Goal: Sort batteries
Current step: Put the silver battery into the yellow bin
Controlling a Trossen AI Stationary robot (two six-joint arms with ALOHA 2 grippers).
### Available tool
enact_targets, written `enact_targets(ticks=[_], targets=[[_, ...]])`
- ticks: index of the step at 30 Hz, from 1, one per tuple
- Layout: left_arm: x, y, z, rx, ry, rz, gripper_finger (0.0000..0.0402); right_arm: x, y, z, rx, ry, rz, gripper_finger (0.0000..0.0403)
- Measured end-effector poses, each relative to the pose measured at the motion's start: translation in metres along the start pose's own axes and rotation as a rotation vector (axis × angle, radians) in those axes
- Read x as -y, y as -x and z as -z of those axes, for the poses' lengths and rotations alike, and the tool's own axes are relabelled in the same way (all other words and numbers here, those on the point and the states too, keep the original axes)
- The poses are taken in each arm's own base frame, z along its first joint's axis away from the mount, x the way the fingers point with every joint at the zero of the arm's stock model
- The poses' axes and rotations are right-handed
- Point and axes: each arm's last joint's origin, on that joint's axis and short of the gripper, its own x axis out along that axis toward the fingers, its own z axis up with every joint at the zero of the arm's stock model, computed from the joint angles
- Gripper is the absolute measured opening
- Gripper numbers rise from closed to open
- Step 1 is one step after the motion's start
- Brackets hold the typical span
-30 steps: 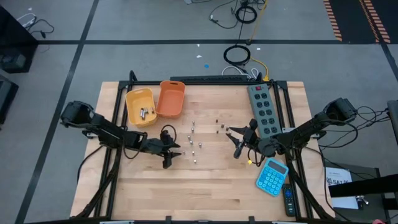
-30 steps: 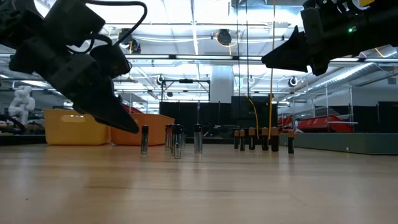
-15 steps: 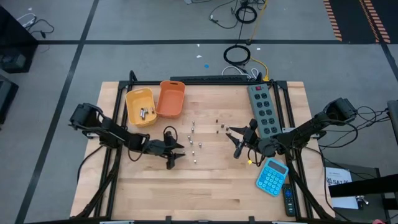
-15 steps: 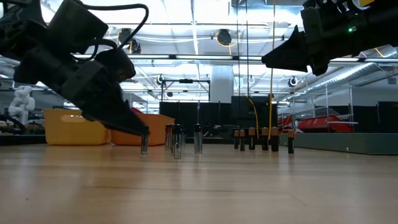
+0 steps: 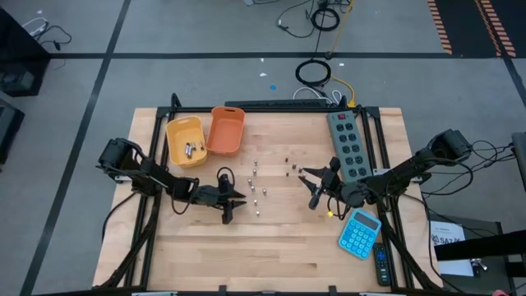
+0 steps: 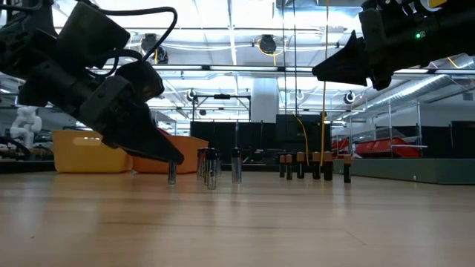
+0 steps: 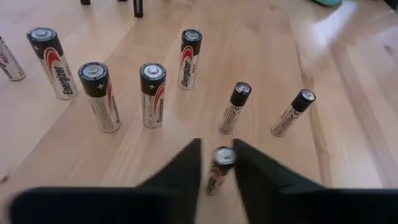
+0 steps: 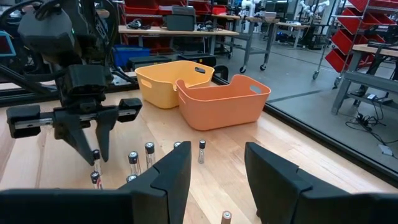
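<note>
wooden surface [image 5: 271, 247] carries all. yellow bin [image 5: 184, 140] and orange bin [image 5: 226, 130] at far edge, few cells already in yellow. batteries [image 5: 261, 191] stand upright, clustered mid-surface between arms. left gripper [image 5: 229, 207] nearer, low at cluster's near edge, spread, straddling one small battery [image 7: 219, 167]; long axis vertical, not yet pinched. right gripper [image 5: 313, 186] hovers just beside dark cells, spread, empty, waiting.

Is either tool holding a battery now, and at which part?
Nothing is held yet. The left tool is open around one standing battery, its fingers beside the top end. The right tool is open and empty.
</note>
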Motion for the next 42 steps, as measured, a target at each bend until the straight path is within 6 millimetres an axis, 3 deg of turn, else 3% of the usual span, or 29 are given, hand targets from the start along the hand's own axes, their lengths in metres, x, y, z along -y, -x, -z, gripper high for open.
enact_targets(ticks=[2,10,21,28,36,38,42], targets=[[0.0,0.0,0.0,0.003,0.003,0.001,0.0036,0.0,0.0,0.0,0.0,0.0,0.0,0.0144],[-0.002,0.015,-0.018,0.034,0.015,-0.039,0.0035,0.0,0.0,0.0,-0.002,-0.001,0.0,0.0144],[-0.028,0.1,-0.049,0.07,0.023,-0.415,0.0035,0.0,0.0,0.003,-0.019,-0.007,0.003,0.0144],[-0.047,0.139,-0.036,0.082,0.143,-0.693,0.0035,0.001,0.0,0.003,-0.021,-0.007,0.003,0.0144],[-0.062,0.153,-0.021,0.027,0.246,-0.849,0.0035,0.001,0.0,0.004,-0.027,0.002,0.005,0.0144],[-0.064,0.154,-0.019,0.002,0.261,-0.86,0.0051,0.001,0.0,0.005,-0.037,0.004,0.003,0.0144],[-0.066,0.155,-0.017,-0.031,0.271,-0.864,0.0134,0.0,-0.001,0.007,-0.145,-0.01,-0.016,0.0148]])
